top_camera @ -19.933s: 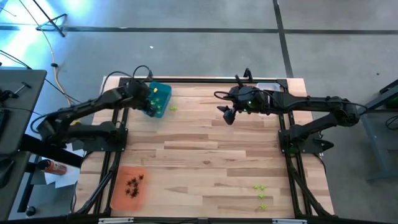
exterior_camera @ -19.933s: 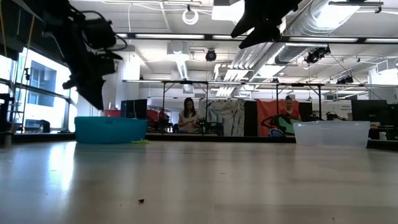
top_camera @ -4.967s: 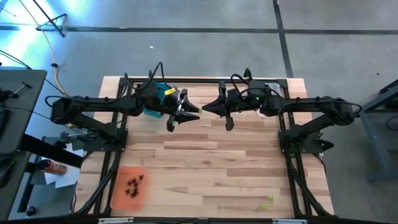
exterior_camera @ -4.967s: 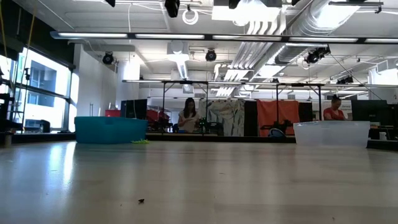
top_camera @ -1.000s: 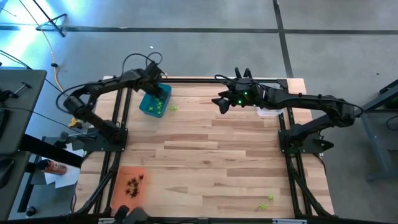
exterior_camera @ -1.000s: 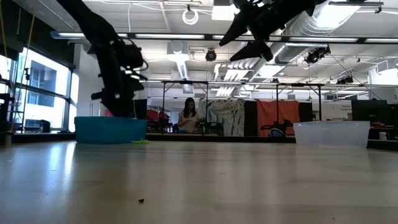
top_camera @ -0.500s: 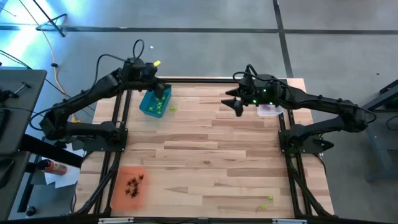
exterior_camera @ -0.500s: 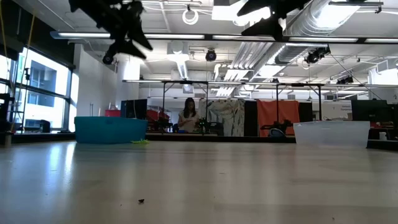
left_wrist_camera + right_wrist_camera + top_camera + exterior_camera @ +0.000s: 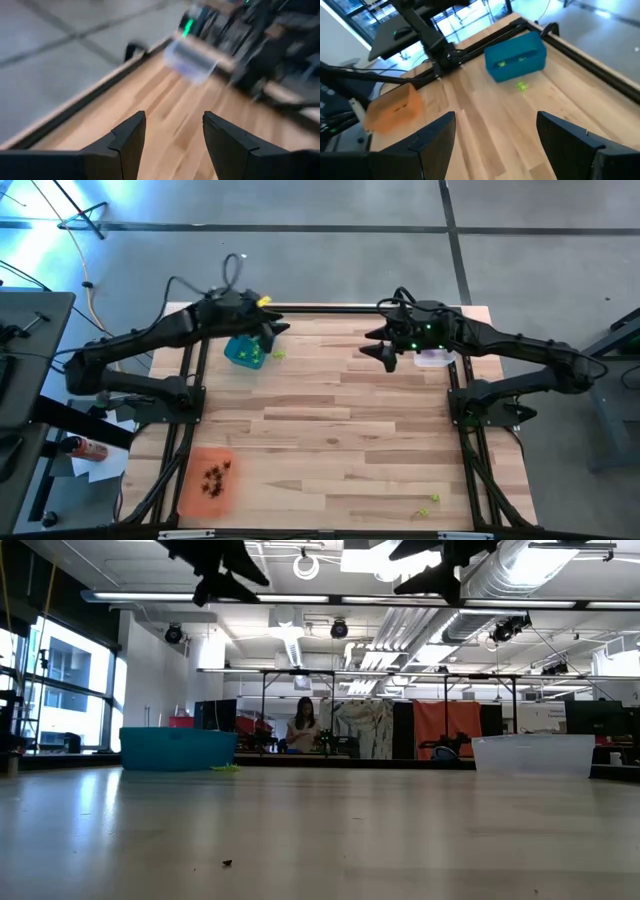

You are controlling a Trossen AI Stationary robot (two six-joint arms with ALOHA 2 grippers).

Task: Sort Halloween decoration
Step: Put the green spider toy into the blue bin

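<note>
The Halloween decoration shows as lime green trinkets inside the teal tray (image 9: 245, 352), one green trinket (image 9: 522, 86) on the wood just beside it, a few green ones (image 9: 432, 502) near the table's front right corner, and dark ones (image 9: 215, 477) in the orange tray (image 9: 207, 480). My left gripper (image 9: 279, 330) hangs open in the air just right of the teal tray, with nothing between its fingers (image 9: 131, 135). My right gripper (image 9: 374, 347) hangs open over the far middle of the table, left of the clear tray (image 9: 432, 358).
The teal tray (image 9: 178, 748) stands at the far left, the clear tray (image 9: 533, 753) at the far right, and the orange tray (image 9: 394, 107) at the near left corner. A tiny dark speck (image 9: 227, 863) lies on the wood. Bare wood fills the table's middle. A woman sits in the room behind.
My left gripper has risen from just over the teal tray, swung toward the table's right and tipped from pointing down to nearly level. My right gripper has drawn back a little toward the table's right edge and risen slightly. The trays have stayed put, but fewer green trinkets lie near the front right corner.
</note>
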